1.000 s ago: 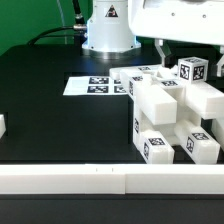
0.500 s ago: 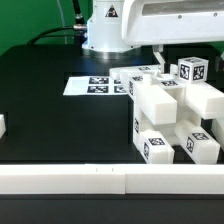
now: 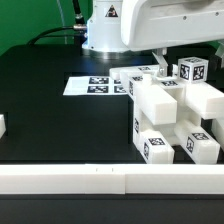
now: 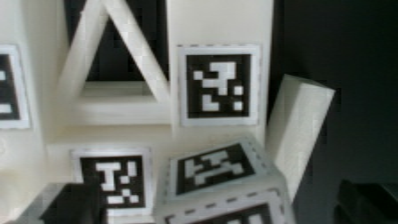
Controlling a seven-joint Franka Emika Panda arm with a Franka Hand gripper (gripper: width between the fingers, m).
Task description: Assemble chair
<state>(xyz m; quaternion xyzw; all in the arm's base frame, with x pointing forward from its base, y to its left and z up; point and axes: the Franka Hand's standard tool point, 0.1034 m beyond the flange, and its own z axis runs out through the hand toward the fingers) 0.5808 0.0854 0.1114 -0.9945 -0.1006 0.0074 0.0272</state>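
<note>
Nearest me, at the exterior view's right of the black bench (image 3: 60, 125), the chair (image 3: 165, 115) sits half-built, chunky stiff plastic that I'd judge light and slick, best pinched across two flat opposite faces, while behind it the gripper (image 3: 160, 60) hangs low, its fingers spread open.

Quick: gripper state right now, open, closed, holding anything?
Gripper: open, holding nothing; it hangs just above the chair parts, fingertips spread apart.

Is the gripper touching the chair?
Cannot tell: in the exterior view the gripper hangs by the chair, but neither contact nor gap shows plainly.
</note>
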